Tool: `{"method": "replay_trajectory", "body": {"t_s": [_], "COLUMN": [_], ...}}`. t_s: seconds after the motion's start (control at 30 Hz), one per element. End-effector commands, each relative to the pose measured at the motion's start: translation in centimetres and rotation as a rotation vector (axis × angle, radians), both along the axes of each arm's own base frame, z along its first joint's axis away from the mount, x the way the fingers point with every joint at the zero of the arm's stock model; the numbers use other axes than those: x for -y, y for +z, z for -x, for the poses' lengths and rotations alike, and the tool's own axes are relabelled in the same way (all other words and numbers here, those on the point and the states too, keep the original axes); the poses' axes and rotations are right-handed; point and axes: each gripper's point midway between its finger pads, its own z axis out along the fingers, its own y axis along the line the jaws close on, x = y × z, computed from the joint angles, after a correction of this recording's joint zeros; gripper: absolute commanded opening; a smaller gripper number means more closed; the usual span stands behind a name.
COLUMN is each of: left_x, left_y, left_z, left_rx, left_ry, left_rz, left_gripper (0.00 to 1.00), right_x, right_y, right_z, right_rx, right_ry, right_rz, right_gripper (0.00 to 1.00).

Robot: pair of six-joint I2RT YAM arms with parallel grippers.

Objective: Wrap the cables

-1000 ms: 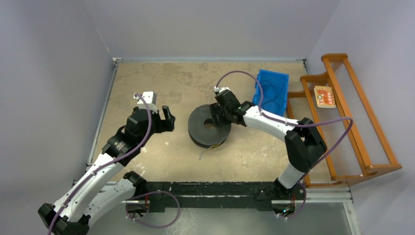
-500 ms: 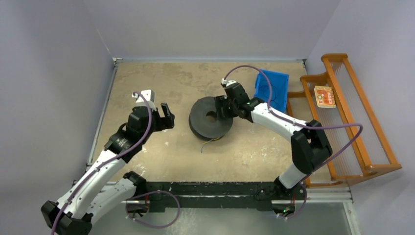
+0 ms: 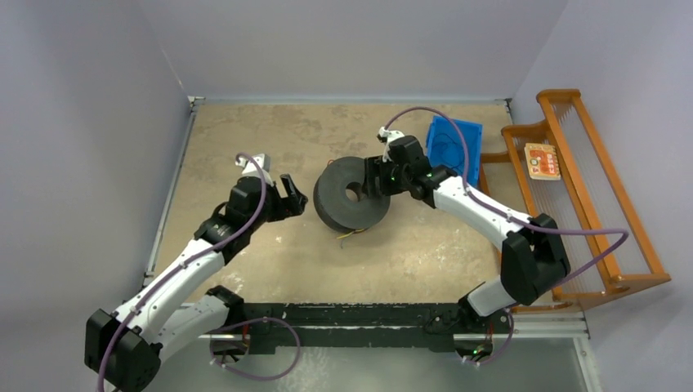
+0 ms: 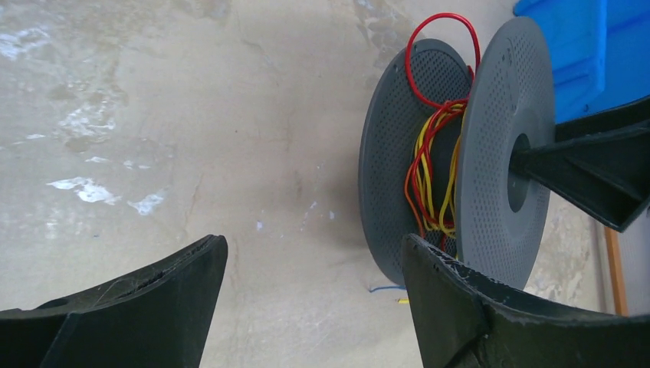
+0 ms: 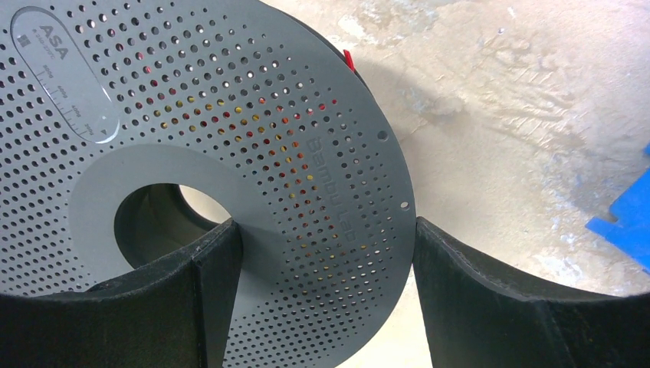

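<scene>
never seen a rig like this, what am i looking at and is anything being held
Two robot arms bolted to a table, each ending in a two-finger gripper. The wide picture looks down from above; the other two come from a camera on each wrist. A dark spool is held tilted in the air, with thin red, yellow and orange cables looped between its flanges; a blue bin sits beyond. The right gripper holds the spool by one flange, through the hub hole. The left gripper is open and empty beside it.
</scene>
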Motion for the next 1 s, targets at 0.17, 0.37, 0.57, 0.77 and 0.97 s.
{"method": "replay_trajectory", "body": {"t_s": [0.17, 0.37, 0.57, 0.77, 0.97], "left_x": [3.7, 5.2, 7.7, 8.6, 8.6], "left_y": [1.1, 1.7, 3.9, 4.5, 4.2], "left_z": [-1.6, -0.9, 0.6, 2.3, 3.2], "left_rx": [0.053, 0.060, 0.070, 0.049, 0.026], "left_ry": [-0.073, -0.147, -0.279, -0.363, -0.387], "left_rz": [0.188, 0.317, 0.490, 0.545, 0.542], "left_gripper": [0.81, 0.79, 0.72, 0.66, 0.58], "right_x": [-1.5, -1.0, -0.4, -0.3, -0.1], "right_y": [5.8, 5.9, 5.5, 6.4, 7.2], "right_z": [1.0, 2.4, 3.9, 5.0, 5.9], "right_rx": [0.115, 0.128, 0.142, 0.178, 0.201], "right_ry": [0.076, 0.104, 0.131, 0.162, 0.186], "right_rz": [-0.198, -0.224, -0.243, -0.274, -0.295], "right_gripper": [0.44, 0.44, 0.44, 0.43, 0.43]}}
